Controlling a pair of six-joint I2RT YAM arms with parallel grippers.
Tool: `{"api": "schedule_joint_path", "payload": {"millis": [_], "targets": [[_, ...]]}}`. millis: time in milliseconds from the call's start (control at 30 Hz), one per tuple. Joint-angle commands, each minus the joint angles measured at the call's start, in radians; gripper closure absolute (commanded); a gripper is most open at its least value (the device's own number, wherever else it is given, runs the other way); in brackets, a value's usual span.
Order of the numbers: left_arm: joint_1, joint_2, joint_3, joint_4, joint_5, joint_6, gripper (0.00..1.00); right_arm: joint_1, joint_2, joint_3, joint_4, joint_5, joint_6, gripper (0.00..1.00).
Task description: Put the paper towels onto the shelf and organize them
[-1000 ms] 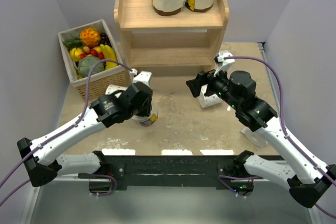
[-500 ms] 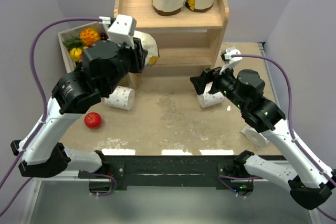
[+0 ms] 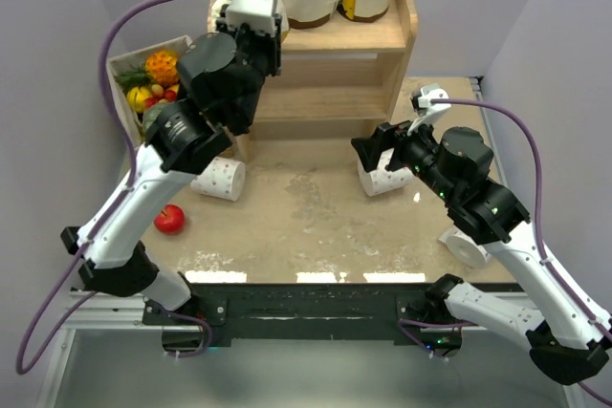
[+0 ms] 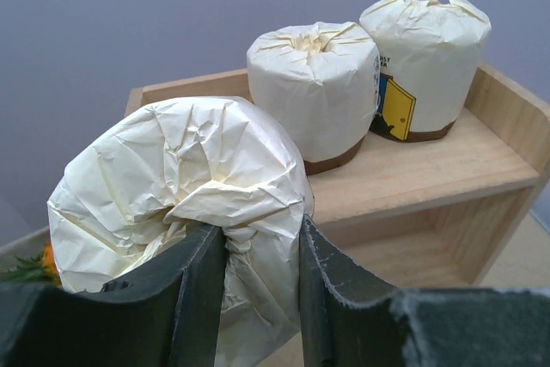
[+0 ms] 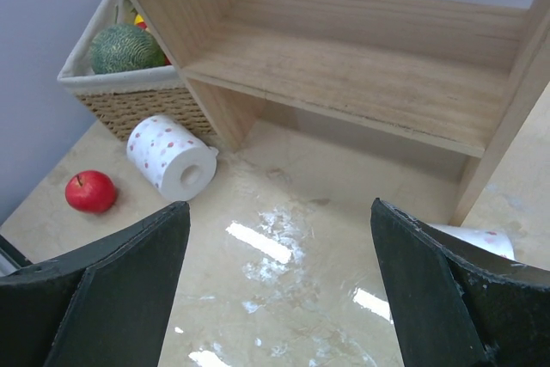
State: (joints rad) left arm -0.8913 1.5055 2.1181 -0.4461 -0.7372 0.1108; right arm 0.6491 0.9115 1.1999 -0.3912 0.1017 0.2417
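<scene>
Cream-wrapped paper towel roll point(image 4: 176, 178), clamped in our left gripper point(image 4: 262, 242), hovers at the light wooden shelf's point(image 4: 481, 169) left edge, apparently to join the row there. Our right gripper point(image 5: 279, 221) gapes empty.

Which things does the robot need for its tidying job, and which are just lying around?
For the job: shelf; two cream rolls on its top board; cream roll in the left gripper; three white rolls on the table.
Just lying about: fruit basket; red apple.
</scene>
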Motion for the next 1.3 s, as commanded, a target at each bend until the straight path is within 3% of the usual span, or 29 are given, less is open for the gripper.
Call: {"api": "schedule_joint_path", "payload": {"millis": [0, 333, 667, 800, 833, 967, 1267], "targets": [[0.032, 0.053, 0.077, 0.155, -0.002, 0.107, 0.64, 0.003, -0.014, 0.020, 0.017, 0.020, -0.013, 0.11], [0.159, 0.091, 0.077, 0.185, 0.053, 0.095, 0.63, 0.001, -0.019, 0.020, 0.008, 0.029, -0.038, 0.11], [0.204, 0.153, 0.094, 0.202, 0.110, 0.113, 0.58, 0.001, -0.011, 0.023, 0.009, 0.029, -0.041, 0.11], [0.207, 0.180, 0.108, 0.221, 0.064, 0.135, 0.45, 0.001, -0.011, 0.018, 0.011, 0.018, -0.032, 0.11], [0.210, 0.185, 0.109, 0.230, 0.061, 0.145, 0.35, 0.003, -0.011, 0.015, 0.011, 0.016, -0.030, 0.11], [0.210, 0.208, 0.126, 0.285, 0.067, 0.171, 0.14, 0.001, -0.013, 0.006, 0.012, 0.021, -0.027, 0.11], [0.210, 0.199, 0.212, 0.300, 0.101, 0.181, 0.10, 0.003, -0.013, 0.001, 0.009, 0.024, -0.028, 0.10]]}}
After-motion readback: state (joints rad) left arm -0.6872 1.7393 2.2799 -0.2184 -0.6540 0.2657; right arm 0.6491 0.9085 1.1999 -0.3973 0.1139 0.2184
